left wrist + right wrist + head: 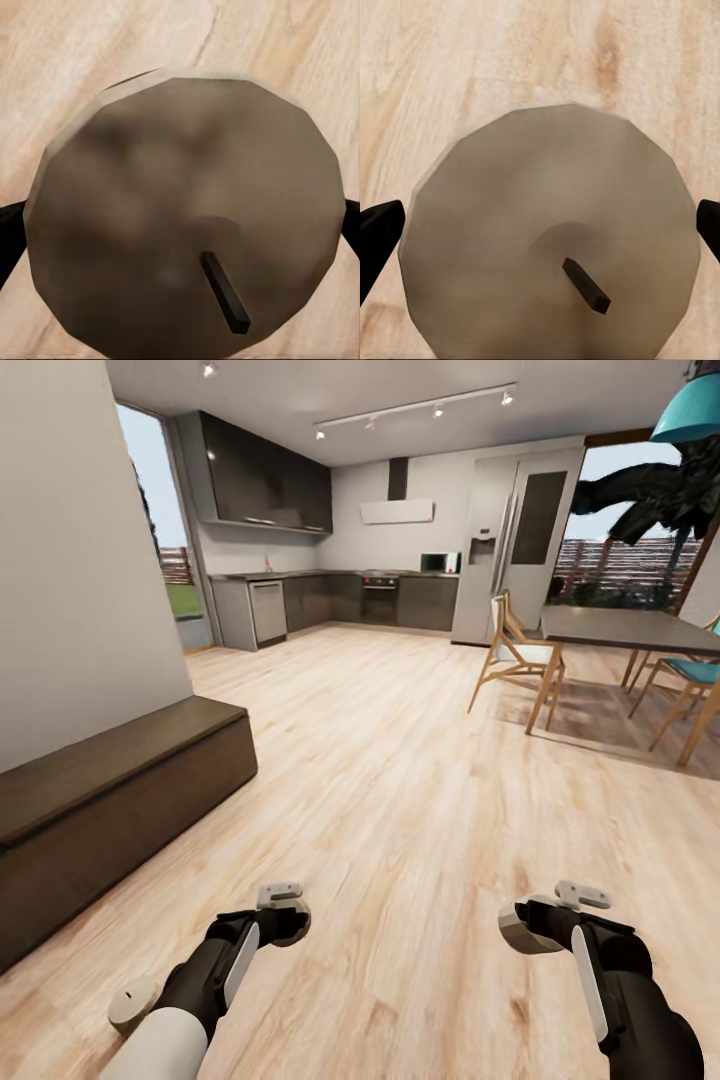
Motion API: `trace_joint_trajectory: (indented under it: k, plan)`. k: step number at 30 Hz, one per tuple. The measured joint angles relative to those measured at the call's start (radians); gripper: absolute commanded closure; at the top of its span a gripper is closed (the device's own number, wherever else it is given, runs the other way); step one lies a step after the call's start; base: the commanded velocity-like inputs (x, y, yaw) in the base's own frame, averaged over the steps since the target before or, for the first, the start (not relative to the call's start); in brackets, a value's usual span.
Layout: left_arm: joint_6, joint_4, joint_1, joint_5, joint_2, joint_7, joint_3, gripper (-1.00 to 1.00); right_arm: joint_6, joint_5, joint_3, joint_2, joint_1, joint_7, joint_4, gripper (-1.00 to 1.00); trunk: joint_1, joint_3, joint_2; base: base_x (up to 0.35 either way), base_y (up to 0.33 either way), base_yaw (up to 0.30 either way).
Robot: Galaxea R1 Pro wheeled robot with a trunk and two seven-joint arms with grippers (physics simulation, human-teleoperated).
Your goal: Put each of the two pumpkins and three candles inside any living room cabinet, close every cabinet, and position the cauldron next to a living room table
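Seen from above in the left wrist view, a grey-beige candle (180,187) with a short dark wick sits between two black fingers (6,232), over the wood floor. My left gripper (285,922) is shut on it, low in the head view. In the right wrist view a second candle (555,217) is clamped the same way between black fingers (379,236), and my right gripper (528,926) is shut on it. The long, low dark-brown cabinet (120,790) stands along the left wall, its front flat and closed. Pumpkins, cauldron and coffee table are out of view.
Pale wood floor (400,760) stretches ahead. A dining table (630,628) with wooden chairs (515,655) stands at the right. A kitchen counter (340,600) and fridge (510,550) line the far wall. A grey wall (70,560) rises behind the cabinet.
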State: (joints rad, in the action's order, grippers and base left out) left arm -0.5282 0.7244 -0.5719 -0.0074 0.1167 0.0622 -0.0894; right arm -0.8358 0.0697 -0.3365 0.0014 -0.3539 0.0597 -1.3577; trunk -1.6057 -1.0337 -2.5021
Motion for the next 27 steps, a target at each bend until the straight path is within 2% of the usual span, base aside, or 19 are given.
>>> trace_joint_trajectory:
  k: [6, 11, 27]
  plan:
    - [0.0, 0.0, 0.0, 0.0, 0.0, 0.0, 0.0, 1.0, 0.0, 0.0, 0.0, 0.0, 0.0, 0.0, 0.0, 1.0, 0.003, 0.018, 0.001, -0.289, 0.0, 0.245]
    - [0.0, 0.0, 0.0, 0.0, 0.0, 0.0, 0.0, 1.0, 0.0, 0.0, 0.0, 0.0, 0.0, 0.0, 0.0, 1.0, 0.006, 0.033, 0.003, -0.095, 0.0, 0.245]
    - [0.0, 0.0, 0.0, 0.0, 0.0, 0.0, 0.0, 1.0, 0.0, 0.0, 0.0, 0.0, 0.0, 0.0, 0.0, 1.0, 0.066, 0.069, 0.115, -0.3, 0.0, 0.244]
